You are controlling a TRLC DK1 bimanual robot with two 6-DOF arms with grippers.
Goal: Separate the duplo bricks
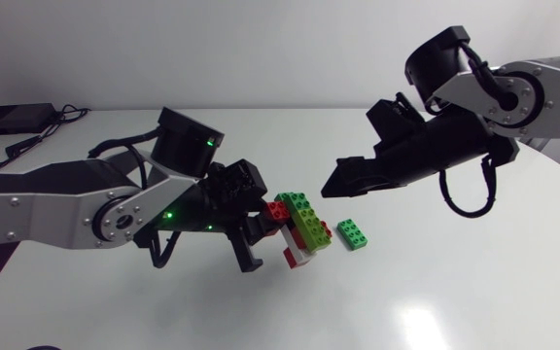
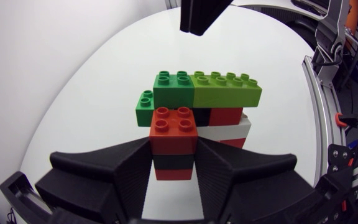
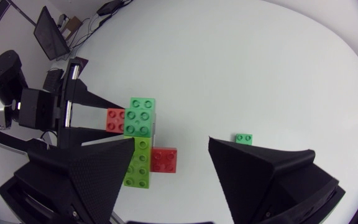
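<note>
Toward the middle of the desk (image 1: 436, 292), the left claw (image 2: 174, 167) clamps the red end of the brick cluster (image 1: 299, 224). The right claw (image 3: 171, 148) hangs open just above it, with a loose green brick (image 1: 352, 234) beside. A skewed pull could wrench the whole cluster from that narrow grip.

Clamped from two sides in the left end effector (image 2: 174, 155): joined brick cluster (image 2: 194, 115), red square on black nearest, dark green and long lime on top, white and red behind. Just past it from that end effector, studs up on the surface (image 1: 436, 292): single green brick (image 1: 352, 234).
</note>
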